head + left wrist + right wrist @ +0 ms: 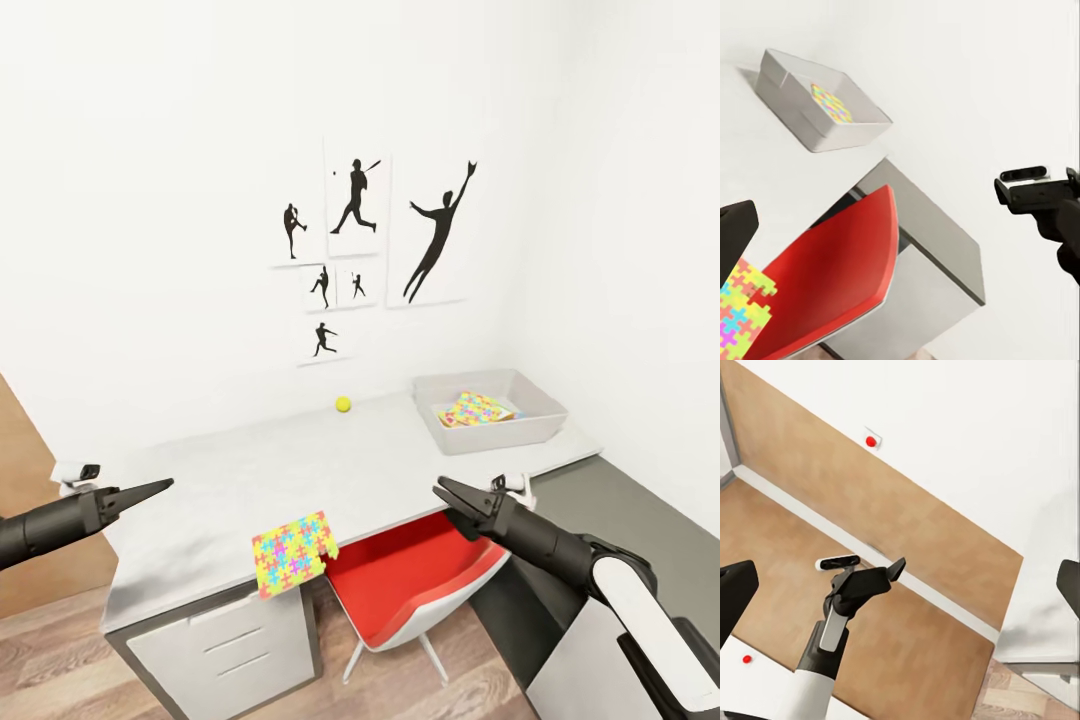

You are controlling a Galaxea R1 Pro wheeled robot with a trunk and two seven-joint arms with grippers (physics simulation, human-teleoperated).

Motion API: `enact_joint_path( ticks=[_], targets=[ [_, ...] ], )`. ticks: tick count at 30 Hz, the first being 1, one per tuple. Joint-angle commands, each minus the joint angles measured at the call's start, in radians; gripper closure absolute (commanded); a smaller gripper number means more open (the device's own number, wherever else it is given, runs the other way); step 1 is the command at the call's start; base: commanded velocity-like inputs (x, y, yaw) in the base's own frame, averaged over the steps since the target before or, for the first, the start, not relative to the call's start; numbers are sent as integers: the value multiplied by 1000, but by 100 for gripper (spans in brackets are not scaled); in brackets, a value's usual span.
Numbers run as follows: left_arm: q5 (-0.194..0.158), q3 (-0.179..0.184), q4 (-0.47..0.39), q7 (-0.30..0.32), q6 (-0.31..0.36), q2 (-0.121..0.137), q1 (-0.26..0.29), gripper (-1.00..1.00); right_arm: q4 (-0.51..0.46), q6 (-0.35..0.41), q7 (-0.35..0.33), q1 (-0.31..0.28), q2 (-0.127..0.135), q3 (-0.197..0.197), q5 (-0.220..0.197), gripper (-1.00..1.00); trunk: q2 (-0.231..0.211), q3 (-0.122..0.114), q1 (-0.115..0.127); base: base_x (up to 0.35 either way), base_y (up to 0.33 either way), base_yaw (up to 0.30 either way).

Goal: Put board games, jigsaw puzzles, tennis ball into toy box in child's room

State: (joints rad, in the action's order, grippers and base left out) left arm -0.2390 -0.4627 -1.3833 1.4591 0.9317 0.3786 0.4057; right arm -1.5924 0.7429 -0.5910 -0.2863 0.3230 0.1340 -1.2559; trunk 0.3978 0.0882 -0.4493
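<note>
The pale tabletop (300,460) meets a white wall. One puzzle (292,552) overhangs its near edge at 6 o'clock, the ball (343,404) lies at 12, and the tray (488,408) with another puzzle (474,409) sits at 2. Left and right fingers (447,496) parted, both empty.

Table (300,470): long pale white-grey top, running from lower left to middle right of the head view.
Toy box (540,425): shallow pale grey tray, sloping sides, at the table's far right end.
Jigsaw in the box (475,409): multicoloured sheet, lying tilted inside.
Second jigsaw (293,551): bright interlocking sheet, flat on the near edge, one side overhanging.
Tennis ball (343,404): small, yellow-green, near the table's back edge, centre frame.
</note>
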Motion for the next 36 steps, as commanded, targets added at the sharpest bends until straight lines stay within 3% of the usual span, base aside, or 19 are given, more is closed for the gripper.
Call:
enact_joint_path(
  ticks=[1, 8, 30, 36],
  targets=[
    [0, 0, 0, 5, 10, 0, 1, -100, 0, 4, 0, -1, 1, 0, 0, -100, 2, 2, -1, 16, 5, 0],
    [0, 0, 1, 10, 10, 0, 1, -100, 0, 4, 0, -1, -1, -2, 28, -100, 2, 2, -1, 6, 2, 0],
    [1, 3, 2, 10, 19, -5, 0, -100, 0, 5, -6, -1, 1, -6, 32, -100, 2, 2, -1, 0, 0, 0],
    [1, 71, 13, 6, 36, -10, 1, -100, 0, 6, -49, -2, 1, -16, 32, -100, 2, 2, -1, 0, 0, 0]
  ],
)
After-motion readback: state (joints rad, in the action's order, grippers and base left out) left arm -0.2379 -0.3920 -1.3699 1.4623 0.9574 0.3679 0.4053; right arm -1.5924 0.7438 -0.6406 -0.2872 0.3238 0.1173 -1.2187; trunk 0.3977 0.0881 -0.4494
